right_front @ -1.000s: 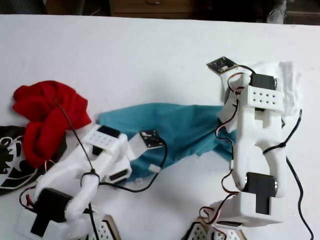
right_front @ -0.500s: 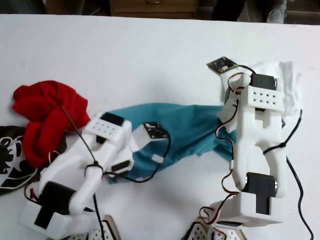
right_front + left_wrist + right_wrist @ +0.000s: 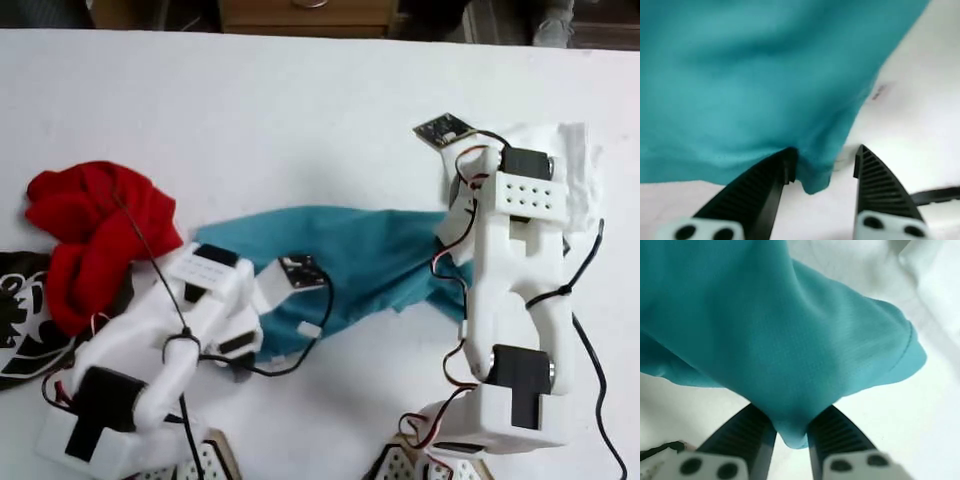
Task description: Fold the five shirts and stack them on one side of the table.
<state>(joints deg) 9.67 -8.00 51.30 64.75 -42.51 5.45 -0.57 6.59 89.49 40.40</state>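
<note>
The left arm (image 3: 170, 340) has drawn back a little toward the near left since half a second ago, and the left end of the teal shirt (image 3: 350, 250) has stayed in place. The right arm (image 3: 520, 290) has not shifted.

At the far left edge of the table (image 3: 250, 110) lies a black shirt (image 3: 20, 320) with white print. A crumpled red shirt (image 3: 90, 230) lies partly over it and just left of the teal shirt's end.

The teal shirt lies stretched across the middle of the table, from beside the red shirt to under the right arm. The left gripper (image 3: 826, 150) is over its near left edge. Its fingers are well apart, with a corner of the teal hem hanging between them and touching one finger but not pinched.

At the shirt's right end, the right gripper (image 3: 792, 425) has its fingers closed on a bunched fold of the teal cloth, which is drawn up tight between them.

A white cloth (image 3: 580, 150) lies at the far right, partly under the right arm.
</note>
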